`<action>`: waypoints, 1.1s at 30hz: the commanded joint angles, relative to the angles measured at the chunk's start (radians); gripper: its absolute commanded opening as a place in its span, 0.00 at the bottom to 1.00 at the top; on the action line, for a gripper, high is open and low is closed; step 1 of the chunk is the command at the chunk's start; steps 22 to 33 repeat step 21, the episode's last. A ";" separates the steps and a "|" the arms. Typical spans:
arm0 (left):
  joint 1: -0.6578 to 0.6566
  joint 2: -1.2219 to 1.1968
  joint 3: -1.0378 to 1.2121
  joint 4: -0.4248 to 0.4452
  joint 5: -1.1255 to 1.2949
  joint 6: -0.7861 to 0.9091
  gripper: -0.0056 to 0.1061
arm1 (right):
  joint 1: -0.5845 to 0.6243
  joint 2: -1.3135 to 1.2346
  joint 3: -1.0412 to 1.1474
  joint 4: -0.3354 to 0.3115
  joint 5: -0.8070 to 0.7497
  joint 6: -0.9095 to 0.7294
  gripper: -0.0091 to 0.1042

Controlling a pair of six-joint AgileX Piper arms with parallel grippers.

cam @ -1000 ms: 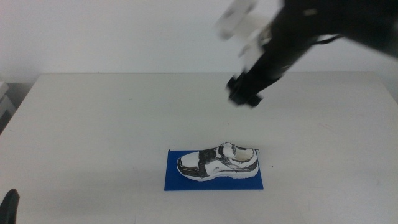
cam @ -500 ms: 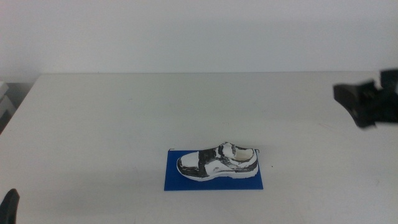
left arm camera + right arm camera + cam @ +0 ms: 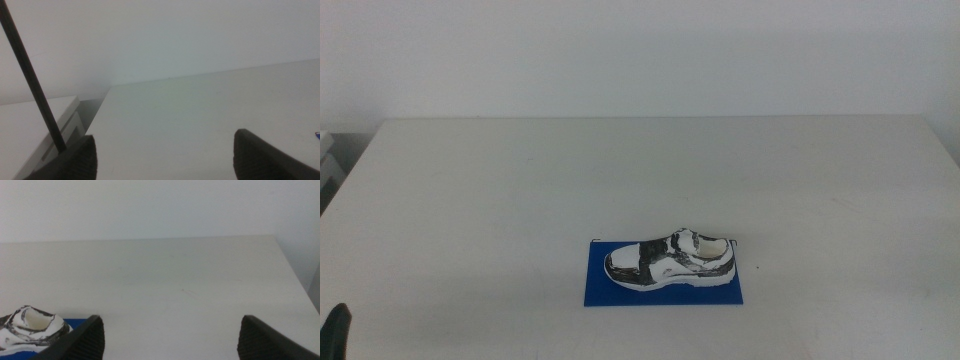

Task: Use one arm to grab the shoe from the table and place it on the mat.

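Note:
The shoe (image 3: 672,260), a white sneaker with black and grey patches, lies on the blue mat (image 3: 663,290) near the front middle of the white table (image 3: 520,190), toe toward the left. Its heel (image 3: 31,325) and a strip of the mat (image 3: 70,325) also show in the right wrist view. My right gripper (image 3: 170,340) is open with nothing between its jaws, out of the middle view and apart from the shoe. My left gripper (image 3: 165,157) waits open, a dark tip of it (image 3: 334,330) showing at the table's front left corner.
A thin black cable (image 3: 30,80) crosses the left wrist view. A pale grey unit (image 3: 35,125) stands beyond the table's left edge. A white wall rises behind the table's far edge.
The right arm has pulled back from above the shoe, swung off to the right and left the middle view. The shoe and mat have not moved.

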 commanded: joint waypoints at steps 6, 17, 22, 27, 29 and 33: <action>-0.005 -0.007 0.005 -0.009 -0.081 -0.006 0.89 | -0.010 -0.194 0.110 -0.004 -0.074 -0.007 0.73; -0.005 -0.007 0.005 -0.009 -0.080 -0.006 0.89 | -0.010 -0.364 0.300 0.000 -0.090 -0.007 0.73; -0.005 -0.007 0.005 -0.009 -0.081 -0.006 0.89 | -0.010 -0.367 0.300 -0.004 -0.067 -0.007 0.73; -0.005 -0.007 0.005 -0.009 -0.081 -0.006 0.89 | -0.010 -0.367 0.300 -0.004 -0.067 -0.007 0.73; -0.005 -0.007 0.005 -0.009 -0.081 -0.006 0.89 | -0.010 -0.367 0.300 -0.004 -0.067 -0.007 0.73; -0.005 -0.007 0.005 -0.009 -0.081 -0.006 0.89 | -0.010 -0.367 0.300 -0.004 -0.067 -0.007 0.73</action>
